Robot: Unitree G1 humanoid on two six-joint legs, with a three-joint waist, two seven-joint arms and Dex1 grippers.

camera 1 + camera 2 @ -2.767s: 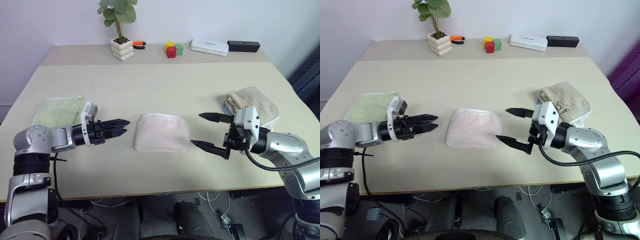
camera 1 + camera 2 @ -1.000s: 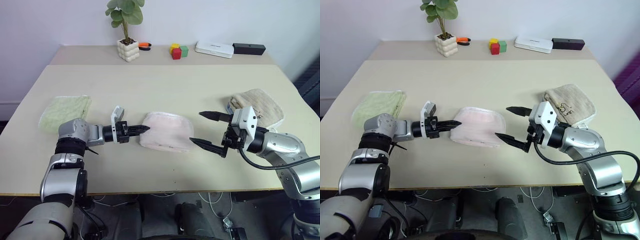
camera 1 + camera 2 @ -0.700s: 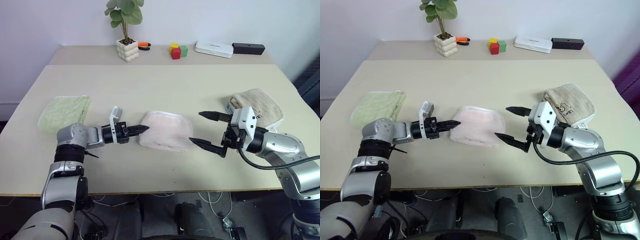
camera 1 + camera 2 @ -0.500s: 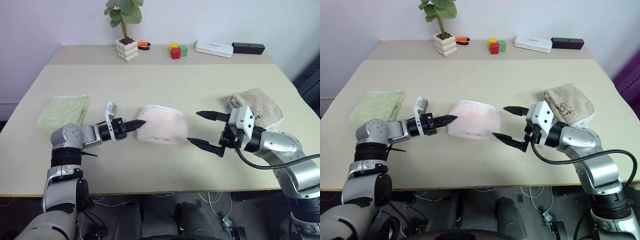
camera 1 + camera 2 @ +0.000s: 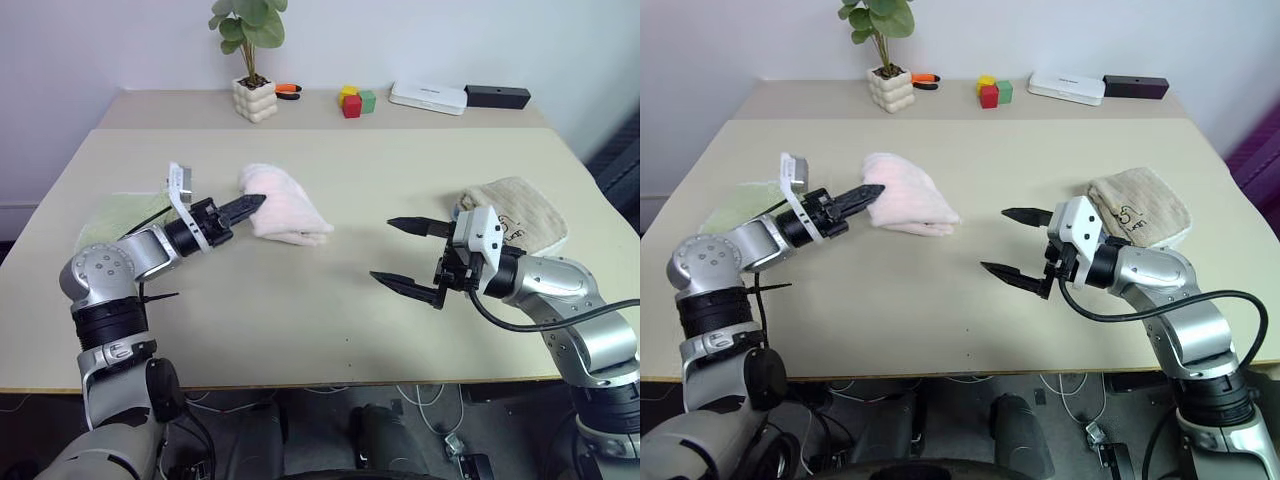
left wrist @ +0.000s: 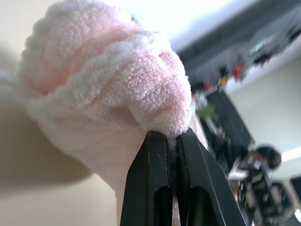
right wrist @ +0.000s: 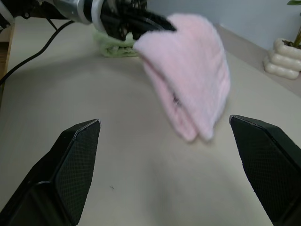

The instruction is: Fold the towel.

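Left of centre above the surface: the towel hangs lifted and bunched, its lower end hanging clear of the tabletop, its upper corner held up.
Left pincer: the left pincer is closed tight on a fold of the towel's edge; in the left wrist view both black fingers pinch a thick roll of pink terry with no gap between them.
Right pincer: the right pincer stands spread wide and holds nothing, hovering at centre right of the frame, well apart from the towel.
Neighbours: the light green towel lies at the left edge behind the left arm; the beige towel lies at the right, just behind the right arm.
Step in hand: judged from the layout, the left arm is carrying the whole folded towel to the left.
How to do it well: the grip looks bunched rather than flat, so the towel should be laid down slowly and level, or the layers will land crumpled.
Help from the free pincer: the right one could take the hanging end so the cloth does not sag.
Risk: the towel may drift toward the light green towel and land on it.
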